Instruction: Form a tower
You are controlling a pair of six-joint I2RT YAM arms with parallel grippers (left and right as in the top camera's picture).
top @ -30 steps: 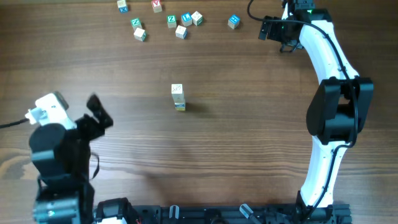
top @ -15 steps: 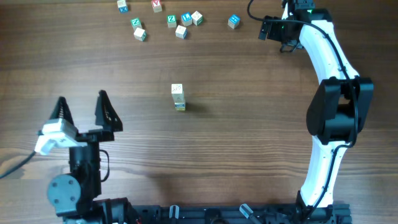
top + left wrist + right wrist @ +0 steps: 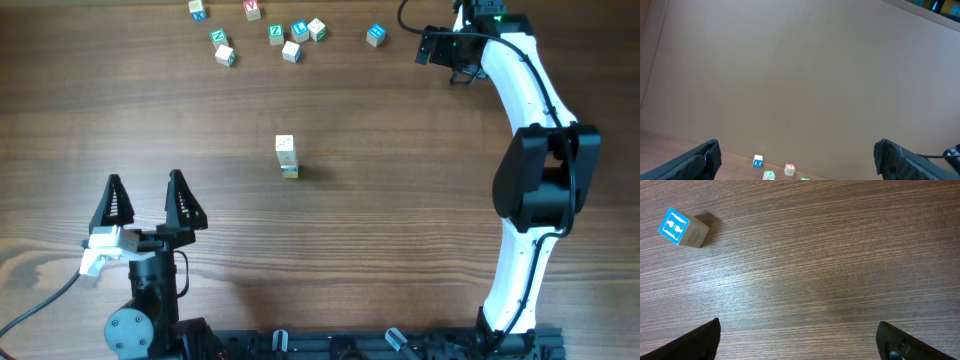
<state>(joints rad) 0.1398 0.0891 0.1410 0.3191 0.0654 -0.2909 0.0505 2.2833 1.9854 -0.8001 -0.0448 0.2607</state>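
Note:
The tower point(image 3: 286, 157) is a narrow stack of small pale cubes, cream-white on top with blue and yellow at its base, standing alone mid-table. My left gripper point(image 3: 145, 187) is open and empty near the front left, well short of the tower, its fingers pointing toward the far edge. In the left wrist view the left gripper point(image 3: 797, 150) frames only the far wall and a few distant cubes. My right gripper point(image 3: 426, 46) is at the back right, open and empty. In the right wrist view the right gripper point(image 3: 797, 326) hovers over bare wood.
Several loose letter cubes lie along the far edge: a blue-faced cube point(image 3: 375, 35) point(image 3: 684, 227) nearest the right gripper, a green-faced cube point(image 3: 219, 36), a red-faced cube point(image 3: 252, 8) point(image 3: 789, 169). A blue X cube point(image 3: 758, 161) shows in the left wrist view. A wall rises behind the table.
The left arm has swung in from the left edge, moved right and toward the front, and now points straight up the table. The right arm and the tower have not moved.

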